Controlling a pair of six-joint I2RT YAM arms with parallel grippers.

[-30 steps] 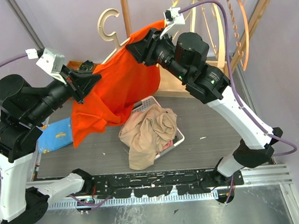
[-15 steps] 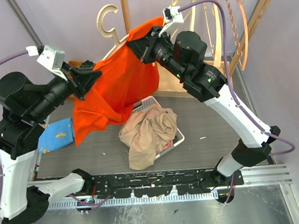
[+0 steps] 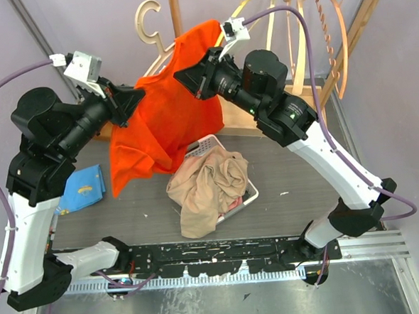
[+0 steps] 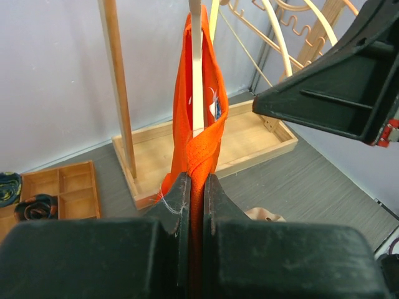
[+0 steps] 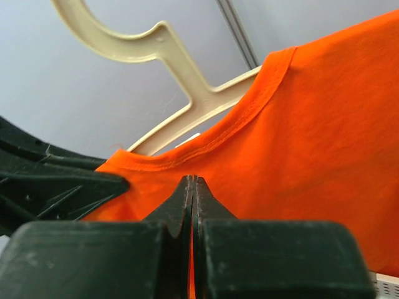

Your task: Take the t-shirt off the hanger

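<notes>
At the near edge of the table my two arms rise from their bases. Around the middle of the table, a white basket (image 3: 251,192) holds a heap of beige clothes (image 3: 208,185), and a blue cloth (image 3: 83,187) lies flat by the left edge.

Above and beyond the basket hangs the orange t-shirt (image 3: 166,120), held up off the table between my hands. It is not yet off the cream hanger (image 3: 146,22), whose hook pokes out above the collar.

My left gripper (image 4: 195,180) is clamped tight on a fold of the shirt at its left side. My right gripper (image 5: 192,180) has its fingertips pressed together on the fabric just under the collar.

Along the far edge stands a wooden rack (image 3: 174,17), with more hangers (image 3: 296,45) dangling from its rail toward the far right corner.
</notes>
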